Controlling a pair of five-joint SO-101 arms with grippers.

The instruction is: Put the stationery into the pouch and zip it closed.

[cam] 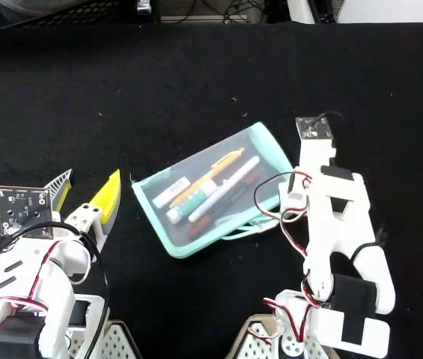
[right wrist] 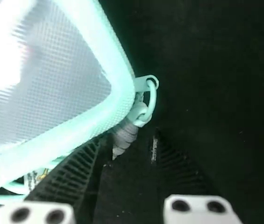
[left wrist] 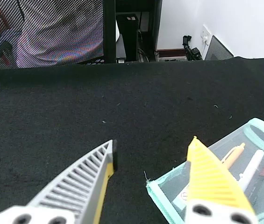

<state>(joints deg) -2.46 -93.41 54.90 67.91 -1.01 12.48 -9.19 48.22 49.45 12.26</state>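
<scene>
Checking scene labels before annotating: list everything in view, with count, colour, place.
table: one, black, under everything
pouch: one, mint mesh, table centre, lying flat
orange pen: one, orange, inside the pouch
white marker: one, white, inside the pouch beside the orange pen
other stationery: several, white, green and dark red, inside the pouch; count unclear
zipper pull: one, grey with a mint loop, at the pouch corner by the right gripper
left gripper: one, yellow and grey fingers, open, over bare table beside the pouch
right gripper: one, fingers look dark, open, either side of the zipper pull
</scene>
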